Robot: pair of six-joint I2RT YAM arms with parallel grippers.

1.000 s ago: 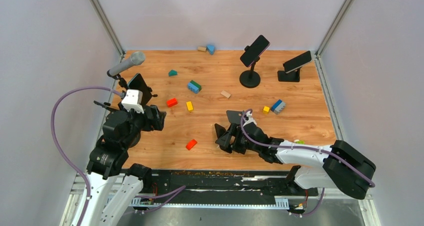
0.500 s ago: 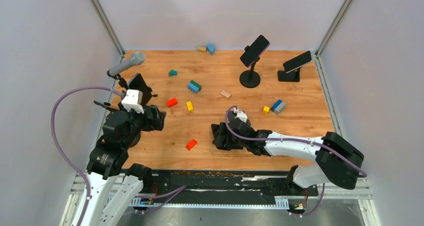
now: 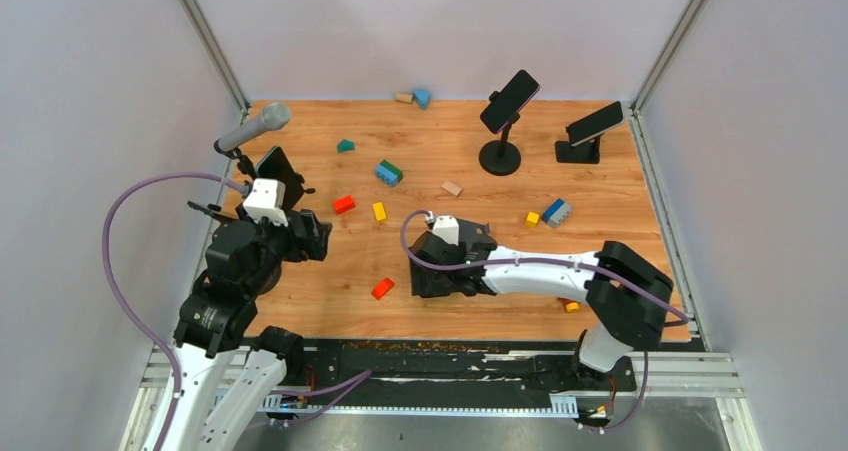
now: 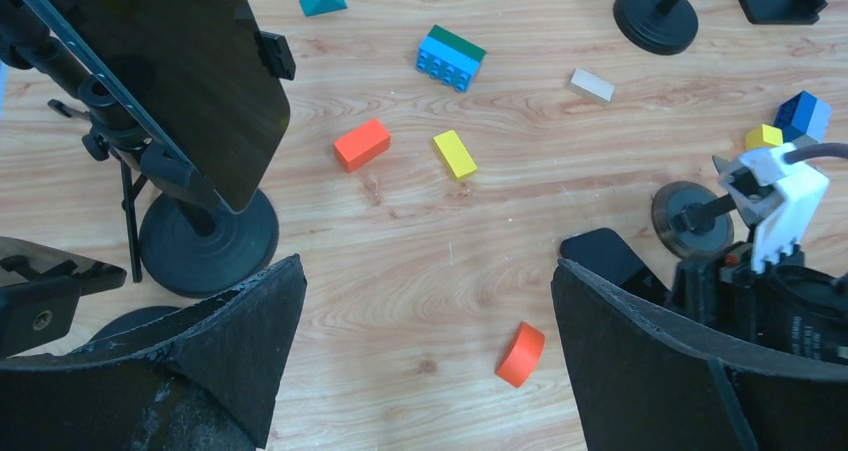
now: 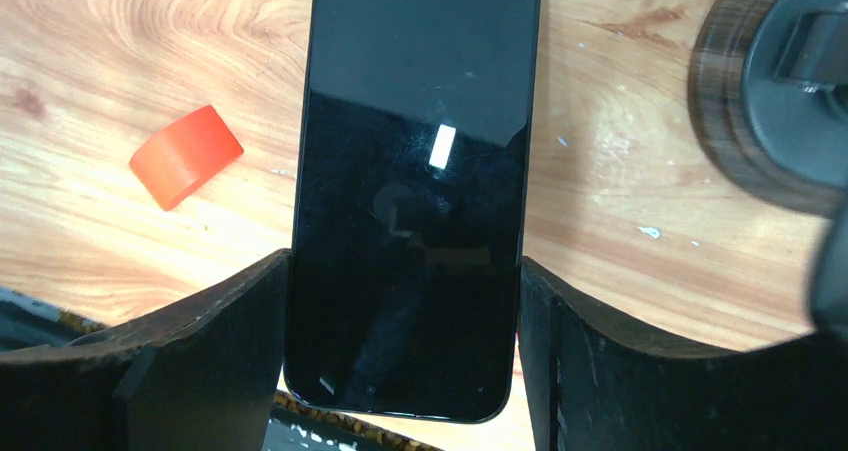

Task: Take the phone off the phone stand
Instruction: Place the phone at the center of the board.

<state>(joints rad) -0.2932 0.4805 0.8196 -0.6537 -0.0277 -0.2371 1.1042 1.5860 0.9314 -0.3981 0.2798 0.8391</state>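
Observation:
My right gripper (image 5: 403,271) is shut on a black phone (image 5: 415,171), one finger against each long edge, holding it screen-up low over the wooden table. In the top view this gripper (image 3: 432,271) is at the table's front centre. A dark round stand base (image 5: 780,91) is just right of the phone; it also shows in the left wrist view (image 4: 690,216). The phone's corner shows there too (image 4: 610,256). My left gripper (image 4: 428,291) is open and empty at the left, near a black tablet (image 3: 280,171) on its own stand.
Two more phones sit on stands at the back right (image 3: 509,101) (image 3: 595,123). A microphone (image 3: 255,128) stands back left. An orange half-round block (image 3: 382,288) lies just left of the right gripper. Small coloured blocks are scattered mid-table (image 3: 389,172).
My right gripper has turned at the front of the table with the phone in its grip, but has barely shifted. The left arm has not moved.

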